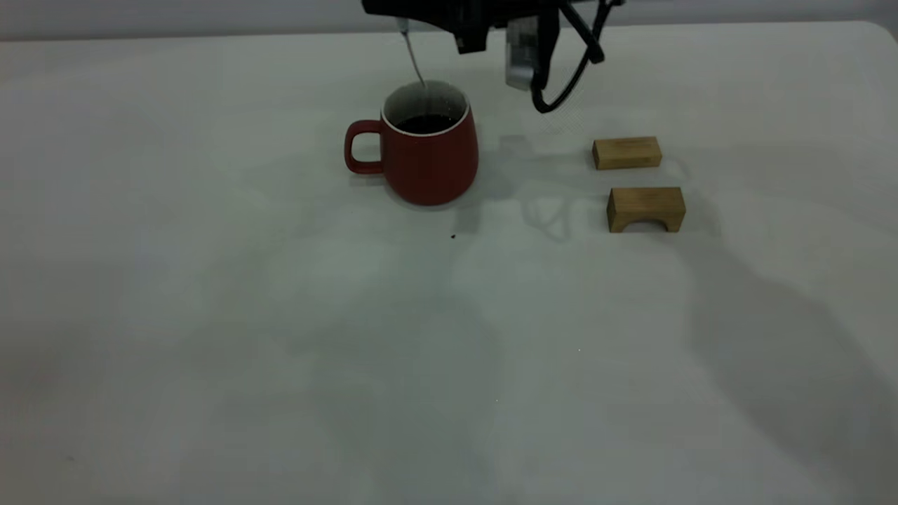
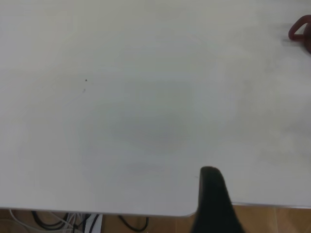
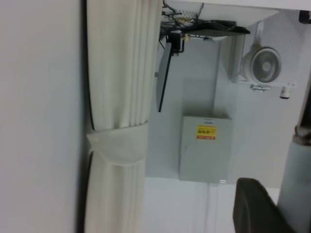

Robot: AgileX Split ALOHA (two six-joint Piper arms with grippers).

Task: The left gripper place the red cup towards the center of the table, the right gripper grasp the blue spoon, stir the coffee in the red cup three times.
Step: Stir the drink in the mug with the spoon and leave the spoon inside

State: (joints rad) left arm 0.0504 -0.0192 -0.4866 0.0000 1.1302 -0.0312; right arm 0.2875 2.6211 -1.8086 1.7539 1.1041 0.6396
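The black right gripper (image 1: 421, 10) is cut off by the top edge of the exterior view, so its fingers and their hold on the slim metal-stemmed blue spoon (image 1: 415, 59) cannot be seen. The spoon's pale blue handle shows at the right edge of the right wrist view, and its bowl is hidden inside the dark red ceramic cup (image 1: 424, 151), sunk in or behind the dark coffee (image 1: 424, 124). In the left wrist view only one dark finger (image 2: 214, 201) of the left gripper shows, and only the cup's handle peeks in at the edge. The right wrist view shows the room, with one dark finger (image 3: 257, 208) and the spoon's handle cut off at the edge.
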